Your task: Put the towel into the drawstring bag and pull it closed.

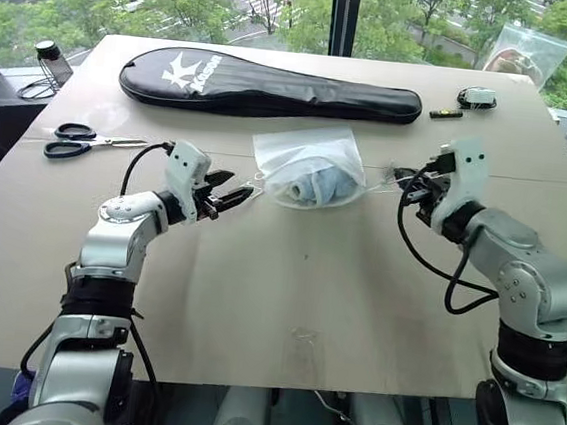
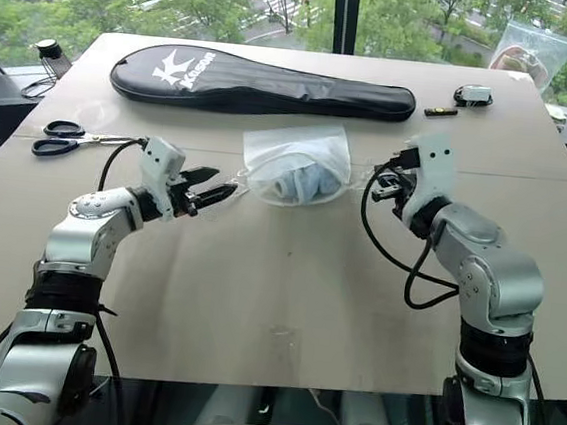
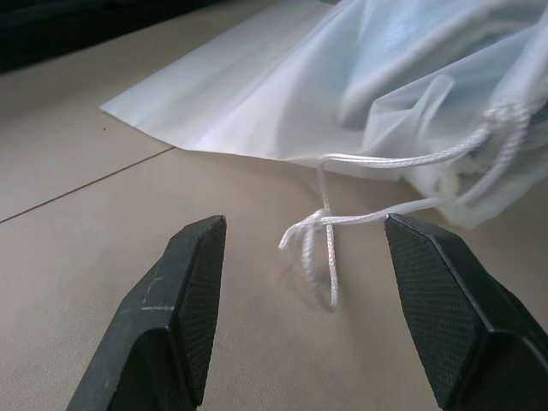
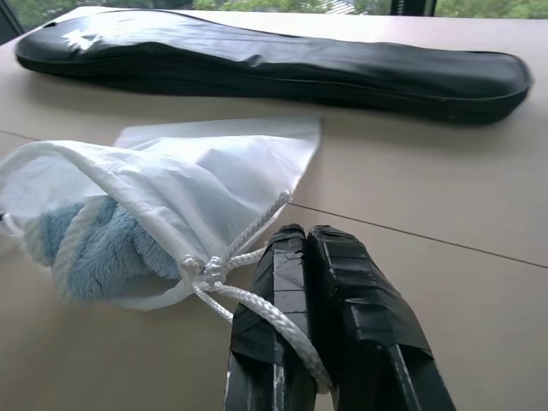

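Fingers [image 3: 180,308] of the left gripper [image 3: 300,317] stand apart, with a loose knotted cord [image 3: 321,248] lying on the table [image 1: 284,313] between them, touched by neither. On the right gripper [image 4: 306,248] both black fingers press together, and a white cord [image 4: 265,317] runs from the bag's gathered mouth down between them; it seems pinched there, though the contact itself is hidden. Between both grippers lies the drawstring bag [image 1: 308,165], thin and translucent, its mouth puckered. Inside, the towel [image 4: 103,248] shows as fluffy light blue in the right wrist view, and as a light blue bundle from the head views. Behind sits a black racket cover [image 1: 270,88].
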Robot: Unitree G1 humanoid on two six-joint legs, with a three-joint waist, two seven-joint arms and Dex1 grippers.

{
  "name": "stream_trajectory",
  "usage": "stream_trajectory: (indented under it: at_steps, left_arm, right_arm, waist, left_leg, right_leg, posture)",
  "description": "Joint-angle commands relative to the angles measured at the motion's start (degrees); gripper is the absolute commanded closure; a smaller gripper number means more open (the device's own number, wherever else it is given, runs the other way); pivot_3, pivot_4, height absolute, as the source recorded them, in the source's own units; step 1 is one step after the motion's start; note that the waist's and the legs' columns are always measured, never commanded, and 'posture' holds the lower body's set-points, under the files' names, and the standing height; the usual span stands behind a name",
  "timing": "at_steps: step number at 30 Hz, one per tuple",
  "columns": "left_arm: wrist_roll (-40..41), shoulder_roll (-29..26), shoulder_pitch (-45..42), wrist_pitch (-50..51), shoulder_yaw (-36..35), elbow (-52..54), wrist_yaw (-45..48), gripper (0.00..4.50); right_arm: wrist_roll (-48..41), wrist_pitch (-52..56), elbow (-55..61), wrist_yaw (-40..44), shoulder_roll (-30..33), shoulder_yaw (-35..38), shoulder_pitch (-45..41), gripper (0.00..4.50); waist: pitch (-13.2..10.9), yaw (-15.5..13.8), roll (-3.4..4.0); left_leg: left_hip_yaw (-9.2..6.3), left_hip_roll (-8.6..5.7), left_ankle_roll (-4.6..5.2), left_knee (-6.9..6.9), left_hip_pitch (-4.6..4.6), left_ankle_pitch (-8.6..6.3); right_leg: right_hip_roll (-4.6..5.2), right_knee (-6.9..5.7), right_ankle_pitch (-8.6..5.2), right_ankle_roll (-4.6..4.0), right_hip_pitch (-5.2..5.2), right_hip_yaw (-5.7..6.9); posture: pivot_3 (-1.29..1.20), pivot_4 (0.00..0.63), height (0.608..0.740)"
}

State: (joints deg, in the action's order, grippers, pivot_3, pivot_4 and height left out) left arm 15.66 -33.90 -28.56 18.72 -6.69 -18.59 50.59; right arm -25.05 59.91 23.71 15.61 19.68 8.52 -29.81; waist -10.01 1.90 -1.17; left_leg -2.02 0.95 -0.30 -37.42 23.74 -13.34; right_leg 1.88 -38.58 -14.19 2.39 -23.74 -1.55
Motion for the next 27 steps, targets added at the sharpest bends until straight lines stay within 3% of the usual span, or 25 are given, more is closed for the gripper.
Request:
stream_trajectory:
  at_steps: [1,15,27]
  left_arm:
    - [-1.26,0.02,-1.27,-3.11,1.6,-0.33,1.19,1.49]
    - [-2.49,0.71,-0.53,-7.09,3.96,-2.18,3.5,1.49]
    - [-10.63,7.7,-6.11,-9.37,8.15,-9.48,-8.79,1.49]
  right_arm:
    - [-0.33,-1.43,1.15,-0.39,0.48,1.62,-0.64,4.5]
    - [-1.04,-1.05,1.66,-1.4,0.32,1.37,-1.42,4.5]
    - [-1.08,-1.08,1.64,-1.24,0.59,0.76,-1.68,4.5]
  waist:
    - [0.0,0.1,0.0]
    - [0.0,0.26,0.0]
    - [0.0,-0.17,-0.01]
  left_leg:
    - [0.0,0.0,0.0,0.0,0.0,0.0]
    - [0.0,0.0,0.0,0.0,0.0,0.0]
    - [-0.01,-0.03,0.0,-0.01,0.01,0.0]
  right_leg:
    - [0.0,0.0,0.0,0.0,0.0,0.0]
    - [-0.01,0.0,0.0,0.0,0.0,-0.01]
    - [0.01,0.0,0.0,0.01,0.01,0.0]
  posture:
    - [0.0,0.15,0.74]
    - [0.0,0.15,0.74]
    - [0.0,0.15,0.74]
